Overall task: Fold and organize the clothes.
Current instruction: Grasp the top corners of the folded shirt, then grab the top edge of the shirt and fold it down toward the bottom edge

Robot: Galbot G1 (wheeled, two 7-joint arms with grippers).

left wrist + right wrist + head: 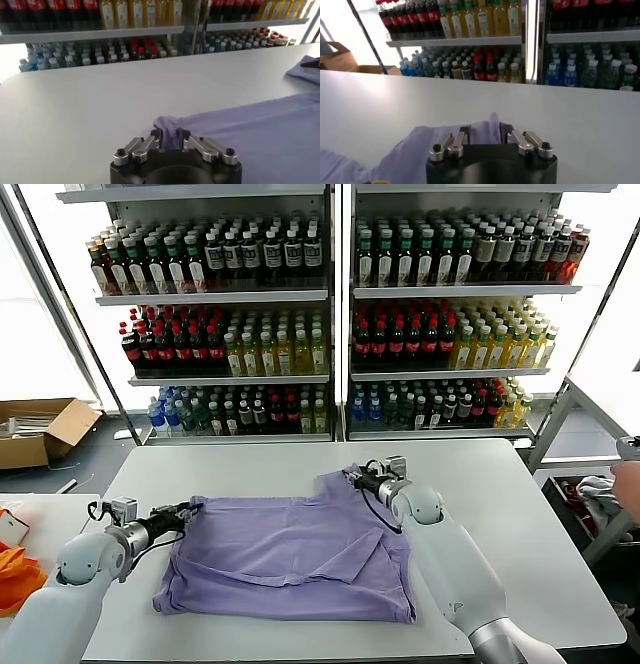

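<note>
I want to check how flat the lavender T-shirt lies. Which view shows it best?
The head view: the whole lavender T-shirt lies spread on the white table, folds visible. The left wrist view shows only part of it, with a corner between the left end effector's fingers; the right wrist view only fabric bunched at the right end effector.

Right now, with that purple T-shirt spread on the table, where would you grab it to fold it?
By its far corners, probably. The T-shirt lies flat, so only its edges offer a lip of cloth to pinch. The left pincer is closing on the far left corner, coming in low from the left side; the right pincer is closing on the raised far right corner.
</note>
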